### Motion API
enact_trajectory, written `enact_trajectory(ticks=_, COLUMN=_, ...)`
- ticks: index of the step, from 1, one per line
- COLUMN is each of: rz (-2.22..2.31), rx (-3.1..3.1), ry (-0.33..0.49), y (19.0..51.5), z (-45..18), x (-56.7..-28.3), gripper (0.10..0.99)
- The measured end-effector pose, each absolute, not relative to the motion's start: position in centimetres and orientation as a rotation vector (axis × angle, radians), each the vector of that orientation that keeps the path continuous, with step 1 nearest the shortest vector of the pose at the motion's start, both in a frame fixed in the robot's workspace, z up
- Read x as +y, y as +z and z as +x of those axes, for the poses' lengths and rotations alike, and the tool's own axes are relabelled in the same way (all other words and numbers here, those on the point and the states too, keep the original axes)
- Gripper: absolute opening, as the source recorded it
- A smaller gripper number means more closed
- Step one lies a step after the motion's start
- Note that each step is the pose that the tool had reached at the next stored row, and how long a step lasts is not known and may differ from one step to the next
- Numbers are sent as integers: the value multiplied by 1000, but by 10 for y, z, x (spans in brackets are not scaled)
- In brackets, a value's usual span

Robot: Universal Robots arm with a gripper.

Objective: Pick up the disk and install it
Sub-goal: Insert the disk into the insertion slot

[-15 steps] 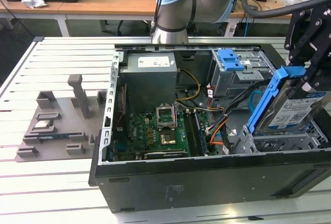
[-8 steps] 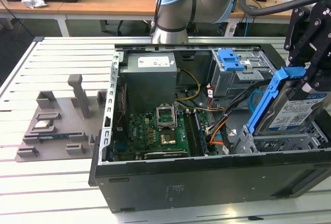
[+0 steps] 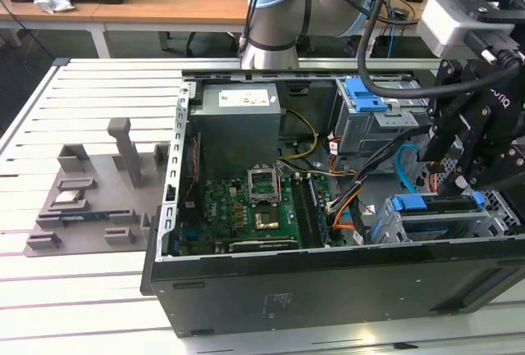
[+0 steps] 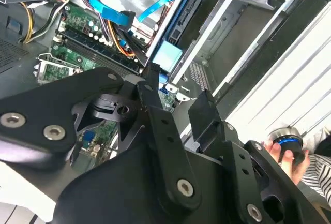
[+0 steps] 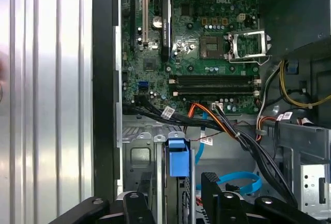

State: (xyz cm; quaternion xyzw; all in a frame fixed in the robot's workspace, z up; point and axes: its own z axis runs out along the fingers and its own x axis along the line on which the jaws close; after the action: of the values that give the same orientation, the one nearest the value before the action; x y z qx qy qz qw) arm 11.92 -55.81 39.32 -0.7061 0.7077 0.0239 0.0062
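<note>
1. Black all over, the hand (image 3: 455, 184) is hanging over the open computer case (image 3: 287, 293), at the end on the exterior view's right; the case is lying on its side on the white slatted counter (image 3: 82, 289).
2. Its two fingers (image 5: 209, 182) are standing spread apart in both wrist views; they are pinching nothing.
3. The disk (image 5: 178, 158) is sitting on its edge in a metal drive cage (image 5: 137, 141) inside the case; its blue plastic bracket is showing just under the hand, between the two fingers; I cannot tell if a finger is touching it.
4. A blue flat cable (image 4: 129, 4) is curling just beside the disk; the green board (image 5: 207, 27) is lying next to the cage.
5. A grey power box (image 3: 238, 117) is sitting at the far end of the case.
6. A grey tray (image 3: 102, 199) with small parts is lying on the counter on the exterior view's left, apart from the case.
</note>
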Motion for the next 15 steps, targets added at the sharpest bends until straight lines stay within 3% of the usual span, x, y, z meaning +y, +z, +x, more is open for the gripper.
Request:
enact_trajectory(ticks=8, rz=-2210, rx=2214, ry=75, y=388, z=119, x=-558, gripper=490)
enact_trajectory(ticks=9, rz=-2210, rx=2214, ry=75, y=388, z=119, x=-558, gripper=424)
enact_trajectory(ticks=10, rz=-2210, rx=2214, ry=75, y=387, z=119, x=-558, gripper=424)
enact_trajectory(ticks=13, rz=-2210, rx=2214, ry=75, y=385, z=119, x=-558, gripper=239)
enact_trajectory(ticks=14, rz=-2210, rx=2214, ry=75, y=385, z=119, x=-558, gripper=239)
enact_trajectory(ticks=15, rz=-2210, rx=2214, ry=75, y=383, z=119, x=-558, gripper=118)
